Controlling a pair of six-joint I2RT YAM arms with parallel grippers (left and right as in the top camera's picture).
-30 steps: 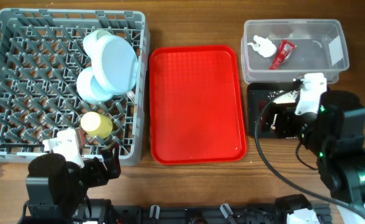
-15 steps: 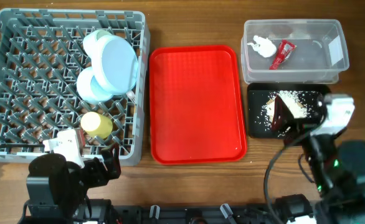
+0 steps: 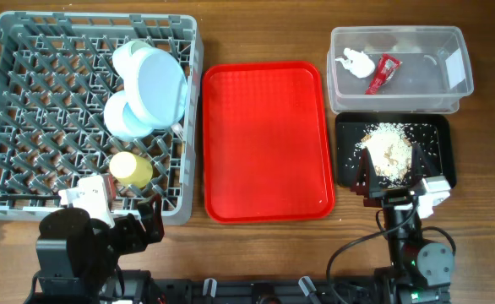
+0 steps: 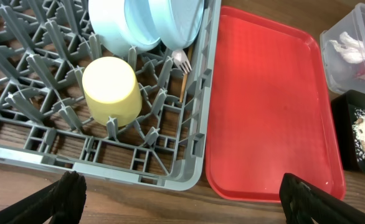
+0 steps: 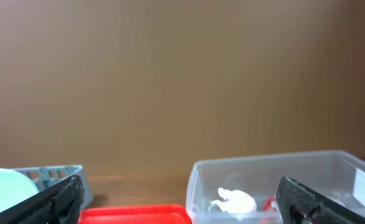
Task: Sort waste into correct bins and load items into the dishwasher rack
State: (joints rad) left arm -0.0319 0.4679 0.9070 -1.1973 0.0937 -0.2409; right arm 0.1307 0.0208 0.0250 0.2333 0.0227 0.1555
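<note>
Both jaws released, empty. The crumbs (image 3: 388, 150) lie in the black tray (image 3: 346, 175); I should park my right arm (image 3: 397, 221) without nudging its rim.

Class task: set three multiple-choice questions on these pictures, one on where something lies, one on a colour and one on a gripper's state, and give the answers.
1. Where does the red foil wrapper lie?
A) in the clear tub
B) on the red tray
C) in the black tray

2. What colour is the cup in the dishwasher rack?
A) blue
B) yellow
C) white

3. How is the left gripper?
A) shut on the cup
B) shut on nothing
C) open, holding nothing

Answers:
1 A: the overhead view shows it inside the tub, beside the tissue.
2 B: the overhead and left wrist views both show it yellow.
3 C: its fingers stand wide apart at the wrist view's lower corners, with nothing held between them.
</note>
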